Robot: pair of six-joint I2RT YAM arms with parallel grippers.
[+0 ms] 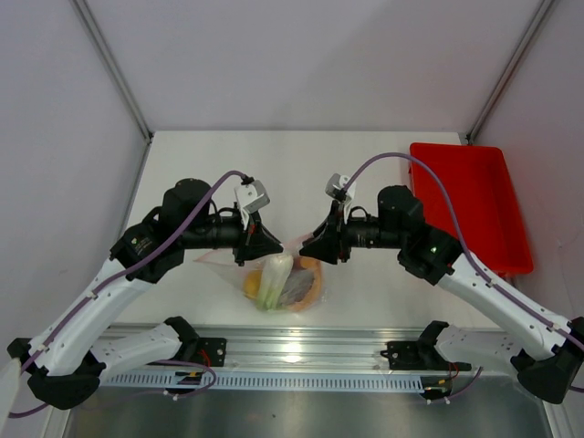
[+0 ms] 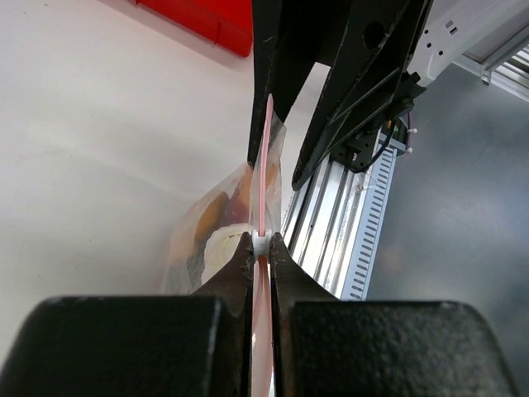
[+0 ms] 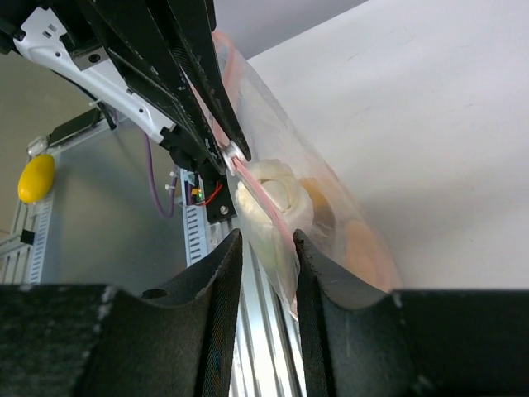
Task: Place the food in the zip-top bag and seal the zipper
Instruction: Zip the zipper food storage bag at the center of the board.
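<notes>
Grippers meet over the near edge of the white bench [image 1: 210,160], approx mid-way along it, w/ the clear crinkly zip-top bag [image 1: 290,301] strung between them. Now the left gripper [image 2: 261,242] is pinched fully closed on the thin pinkish-red zipper strip [image 2: 266,165], fingertips squeezed onto it from both sides, no gap at all. Meanwhile the right gripper [image 3: 269,240] is diff: jaws stand a bit apart, narrow gap, and the bag's top edge w/ the strip runs thru that gap. Can't tell tbh whether its pads touch the plastic. Strip runs straight from one gripper to the other, standing on edge. Bag body hangs below it, bottom toward the bench's near edge. Inside: green-white leek stalk [image 1: 274,276], yellow lemon [image 1: 251,287], orange slice [image 1: 313,274], dark red piece [image 1: 297,287], all bunched together. Red rectangular plastic tray [image 1: 470,196] sits along the bench's right edge, well apart from the bag.
</notes>
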